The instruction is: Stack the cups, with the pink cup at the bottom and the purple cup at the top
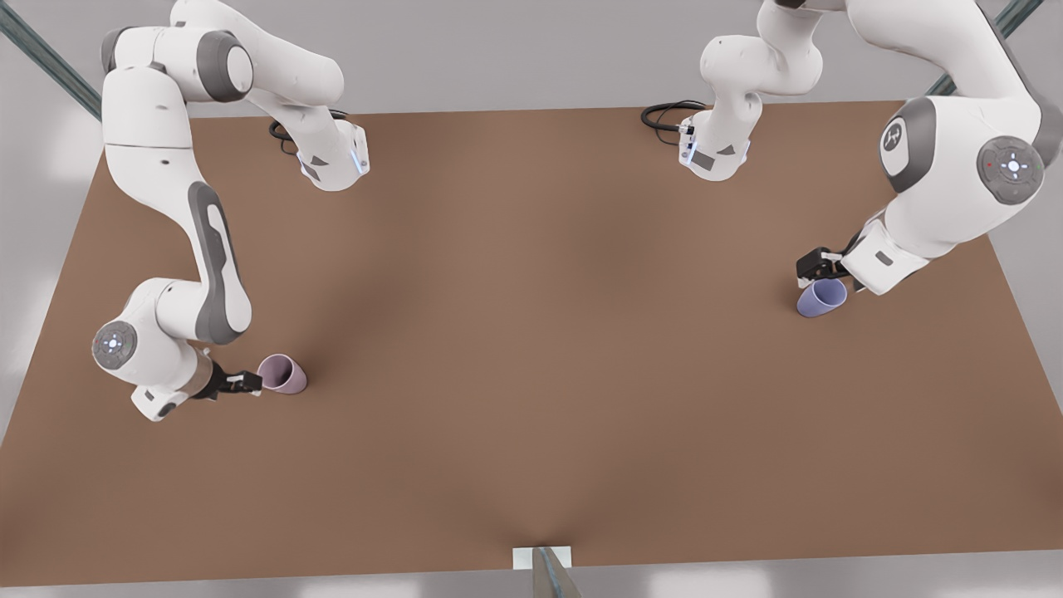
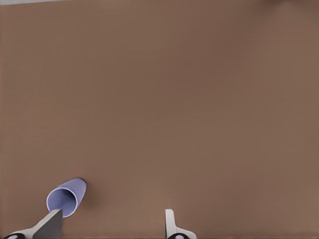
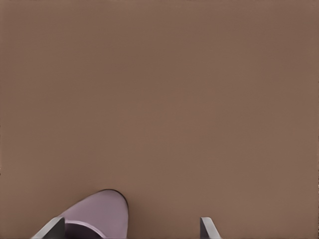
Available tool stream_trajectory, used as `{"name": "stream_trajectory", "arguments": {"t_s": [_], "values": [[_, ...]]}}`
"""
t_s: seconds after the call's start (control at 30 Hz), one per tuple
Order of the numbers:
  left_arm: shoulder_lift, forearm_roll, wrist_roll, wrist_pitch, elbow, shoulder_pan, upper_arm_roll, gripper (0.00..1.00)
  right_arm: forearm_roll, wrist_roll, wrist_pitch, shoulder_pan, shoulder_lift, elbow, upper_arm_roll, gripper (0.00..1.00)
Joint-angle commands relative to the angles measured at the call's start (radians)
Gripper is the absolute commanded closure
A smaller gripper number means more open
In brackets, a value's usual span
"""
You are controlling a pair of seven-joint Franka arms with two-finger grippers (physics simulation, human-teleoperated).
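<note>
Honestly, both cups look light, stiff and smooth, so I'd judge they could skid or tip under a careless pinch; I'd take each across its wall near the rim. The pink cup (image 1: 282, 373) stands on the bench (image 1: 531, 332) at the front view's left, just beside the right gripper (image 1: 249, 382), whose arm is folded low with the wrist close to the surface. In the right wrist view its jaws are spread wide, the cup against one finger (image 3: 52, 230) and not between them. The purple cup (image 1: 821, 297) sits well apart at the front view's right, just under the left gripper (image 1: 818, 267), that arm bent down over it. Its jaws also stand wide, with the cup beside one finger (image 2: 50, 224), ungripped.
</note>
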Motion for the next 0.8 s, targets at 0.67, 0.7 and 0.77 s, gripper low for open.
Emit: {"name": "stream_trajectory", "arguments": {"t_s": [0.67,0.7,0.77], "values": [[-0.003,0.002,-0.003,-0.04,0.003,-0.002,-0.022,0.0,0.009,-0.168,0.072,-0.008,0.017,-0.12,0.006,0.01],[-0.005,0.002,-0.003,-0.04,0.003,-0.002,-0.022,0.0,0.009,-0.165,0.074,-0.005,0.029,-0.115,0.006,0.14],[-0.005,0.002,-0.003,-0.041,0.002,-0.002,-0.022,0.0,0.009,-0.166,0.074,-0.005,0.049,-0.101,0.006,0.34]]}}
